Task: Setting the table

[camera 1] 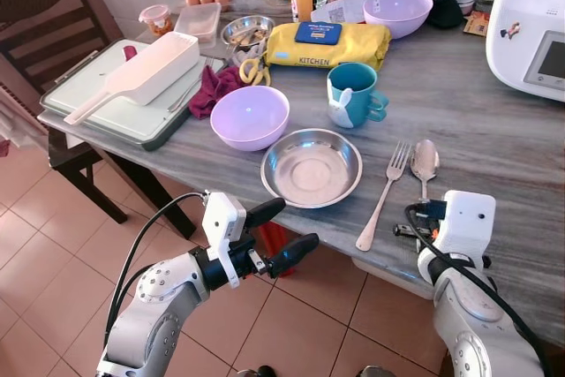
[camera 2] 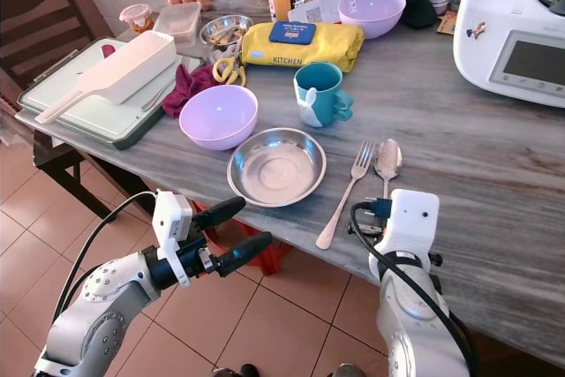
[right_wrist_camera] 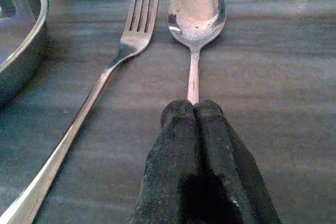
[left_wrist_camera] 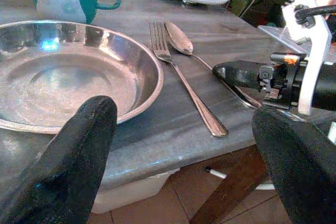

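A steel plate [camera 1: 311, 168] lies near the table's front edge, with a fork [camera 1: 388, 184] and a spoon [camera 1: 425, 161] side by side to its right. Behind the plate stand a teal mug [camera 1: 351, 94] and a purple bowl [camera 1: 249, 116]. My right gripper [right_wrist_camera: 194, 106] is shut, its tips over the spoon's handle, which runs on along the table beneath them. The spoon lies flat. My left gripper [camera 1: 297, 223] hangs open and holds nothing, just in front of the table edge by the plate.
A white kitchen machine [camera 1: 534, 28] stands at the back right. At the left are a tray [camera 1: 97, 112] with a white scoop [camera 1: 146, 72] and a dark chair [camera 1: 48, 24], and at the back a yellow wipes pack [camera 1: 327, 44], a second purple bowl [camera 1: 397, 8] and bottles. Below is tiled floor [camera 1: 53, 245].
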{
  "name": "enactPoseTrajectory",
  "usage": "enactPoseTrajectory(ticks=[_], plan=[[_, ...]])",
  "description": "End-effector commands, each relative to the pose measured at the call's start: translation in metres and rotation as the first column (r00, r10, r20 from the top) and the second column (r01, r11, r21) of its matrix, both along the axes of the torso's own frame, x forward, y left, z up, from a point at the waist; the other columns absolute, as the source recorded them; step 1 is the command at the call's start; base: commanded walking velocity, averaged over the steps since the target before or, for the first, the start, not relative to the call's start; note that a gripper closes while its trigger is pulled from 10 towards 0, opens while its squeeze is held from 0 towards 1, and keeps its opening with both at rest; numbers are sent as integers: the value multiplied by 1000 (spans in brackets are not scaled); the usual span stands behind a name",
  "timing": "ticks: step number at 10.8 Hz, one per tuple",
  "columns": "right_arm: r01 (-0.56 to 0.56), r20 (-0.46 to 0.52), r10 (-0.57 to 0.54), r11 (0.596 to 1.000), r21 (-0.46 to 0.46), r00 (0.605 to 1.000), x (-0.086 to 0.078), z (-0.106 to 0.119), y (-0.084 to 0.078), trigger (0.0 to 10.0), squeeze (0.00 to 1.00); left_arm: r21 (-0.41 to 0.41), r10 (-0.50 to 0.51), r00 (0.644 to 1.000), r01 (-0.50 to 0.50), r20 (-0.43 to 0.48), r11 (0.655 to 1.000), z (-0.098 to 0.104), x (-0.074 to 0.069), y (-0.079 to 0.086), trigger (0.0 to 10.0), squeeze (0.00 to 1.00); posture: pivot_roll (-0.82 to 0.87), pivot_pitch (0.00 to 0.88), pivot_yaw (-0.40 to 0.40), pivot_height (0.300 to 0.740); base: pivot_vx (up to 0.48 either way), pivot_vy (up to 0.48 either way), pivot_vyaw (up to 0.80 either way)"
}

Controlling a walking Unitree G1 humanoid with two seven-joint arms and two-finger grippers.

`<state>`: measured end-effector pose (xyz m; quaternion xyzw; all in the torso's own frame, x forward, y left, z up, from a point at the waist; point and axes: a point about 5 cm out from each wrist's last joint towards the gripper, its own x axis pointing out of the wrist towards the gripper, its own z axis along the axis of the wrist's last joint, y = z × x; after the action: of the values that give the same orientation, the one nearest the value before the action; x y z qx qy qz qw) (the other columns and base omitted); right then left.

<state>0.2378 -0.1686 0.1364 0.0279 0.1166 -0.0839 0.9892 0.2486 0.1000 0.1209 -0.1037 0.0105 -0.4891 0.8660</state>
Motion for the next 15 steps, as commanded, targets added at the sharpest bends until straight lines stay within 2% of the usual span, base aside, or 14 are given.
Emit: enactPoseTrajectory(ticks=[1, 2, 3, 4, 5, 9, 11, 12, 15], plan=[[24, -76, -23, 1000, 13, 997, -6, -13, -1, 0, 0, 17, -3, 1000, 3, -5, 1000, -3, -2, 2, 10000, 0, -139, 148, 158, 740, 0, 0, 0], [27, -74, -25, 1000, 15, 997, -6, -13, 0, 0, 0, 20, -7, 1000, 7, -3, 1000, -2, -2, 2, 10000, 0, -141, 148, 162, 740, 0, 0, 0], [29, -51, -28, 999, 24, 998, -5, -10, 2, 2275, 0, 23, -11, 1000, 11, -1, 1000, -2, -1, 2, 10000, 0, -141, 148, 165, 740, 0, 0, 0], [24, -23, -23, 999, 31, 999, -3, -6, 4, 9216, 267, 25, -10, 1000, 10, 0, 1000, -2, -1, 2, 10000, 0, -141, 149, 167, 740, 0, 0, 0], [33, -6, -33, 999, 28, 999, -2, -2, 4, 10000, 910, 25, -10, 1000, 10, 0, 1000, -2, 0, 2, 10000, 0, -140, 149, 167, 740, 0, 0, 0], [25, -6, -25, 998, 66, 1000, 0, -3, 9, 10000, 894, 25, -3, 1000, 4, -6, 1000, -2, 0, 3, 10000, 0, -136, 148, 167, 740, 0, 0, 0], [6, 9, -7, 996, 90, 1000, 0, -1, 12, 10000, 1000, 25, -4, 1000, 4, -3, 1000, -2, 1, 3, 10000, 0, -138, 147, 166, 740, 0, 0, 0], [-1, 21, -1, 996, 91, 1000, -1, 1, 12, 10000, 1000, 24, -4, 1000, 4, -2, 1000, -2, 1, 3, 10000, 0, -138, 146, 167, 740, 0, 0, 0], [-9, 103, 6, 1000, 26, 995, 1, 16, 10, 10000, 1000, 18, -2, 1000, 2, 1, 1000, -2, 2, 2, 10000, 0, -142, 144, 167, 740, 0, 0, 0]])
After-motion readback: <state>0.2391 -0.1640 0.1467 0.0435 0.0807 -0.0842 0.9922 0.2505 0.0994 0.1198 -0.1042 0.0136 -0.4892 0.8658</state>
